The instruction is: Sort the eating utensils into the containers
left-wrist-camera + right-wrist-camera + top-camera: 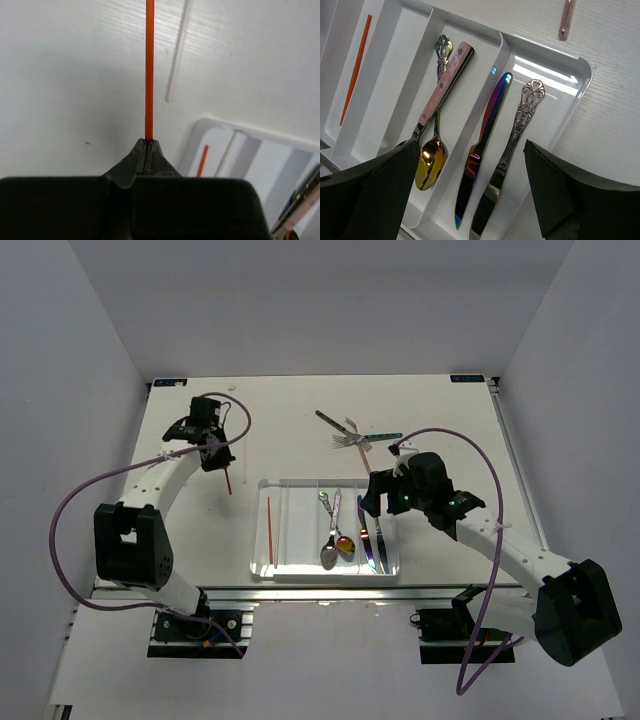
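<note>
My left gripper [218, 455] is shut on one red-orange chopstick [228, 480], left of the clear tray [300, 530]; the left wrist view shows the jaws [148, 142] closed on the chopstick [149, 70] above the table. The other chopstick [270, 530] lies in the tray's leftmost compartment. My right gripper [378, 505] hangs open and empty over the tray's right end [470, 200]. Below it lie an iridescent knife [482, 150] and a silver ornate knife [512, 150] in the rightmost compartment. A pink-handled utensil [445, 85] and a gold spoon [430, 167] lie in the compartment beside it.
Several utensils [350, 430], some with teal or pink handles, lie loose on the table behind the tray. One pink handle [566, 20] shows just beyond the tray's rim [585, 75]. White walls close in the table on three sides.
</note>
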Motion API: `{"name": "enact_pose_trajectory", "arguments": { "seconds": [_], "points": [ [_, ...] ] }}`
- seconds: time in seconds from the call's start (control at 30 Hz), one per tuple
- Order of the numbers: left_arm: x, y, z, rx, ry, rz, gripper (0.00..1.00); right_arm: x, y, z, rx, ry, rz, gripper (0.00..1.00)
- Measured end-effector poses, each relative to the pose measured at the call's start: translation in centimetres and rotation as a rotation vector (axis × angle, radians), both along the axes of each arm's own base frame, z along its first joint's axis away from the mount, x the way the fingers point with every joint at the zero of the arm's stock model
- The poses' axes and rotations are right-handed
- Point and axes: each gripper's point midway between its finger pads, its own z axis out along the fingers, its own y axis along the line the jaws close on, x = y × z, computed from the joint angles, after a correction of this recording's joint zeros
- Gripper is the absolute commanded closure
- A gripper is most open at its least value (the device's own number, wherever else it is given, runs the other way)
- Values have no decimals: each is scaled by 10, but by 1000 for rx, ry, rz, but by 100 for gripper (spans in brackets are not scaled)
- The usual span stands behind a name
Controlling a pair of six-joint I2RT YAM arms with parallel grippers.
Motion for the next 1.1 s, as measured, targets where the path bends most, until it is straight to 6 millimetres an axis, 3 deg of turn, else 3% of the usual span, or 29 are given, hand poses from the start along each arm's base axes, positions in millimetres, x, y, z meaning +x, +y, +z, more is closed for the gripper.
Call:
{"name": "enact_pose_trajectory", "arguments": {
  "seconds": [0.1,0.27,0.37,0.6,0.8,0.93,1.07,1.1],
  "points": [
    [-18,-27,-2,-42,-1,-50,100,0,0,0,-1,0,-1,11],
    [-58,-117,-12,-80,8,-247,100,1,-1,-1,-5,-2,-2,11],
    [-87,-146,-24,-98,19,-319,100,1,-1,-1,-8,-3,-4,11],
    [-118,-138,-58,-60,86,-284,100,1,-1,-1,-9,-5,-2,11],
    [-142,-145,-71,-56,97,-290,100,1,-2,-1,-10,-6,-1,11],
    [-147,-139,-76,-33,102,-267,100,1,-2,-1,-11,-7,0,11],
    [-147,-128,-75,8,95,-234,72,1,-1,-1,-12,-7,1,11],
    [-147,-126,-74,16,91,-227,60,1,-1,-1,-12,-8,1,11]
  ]
}}
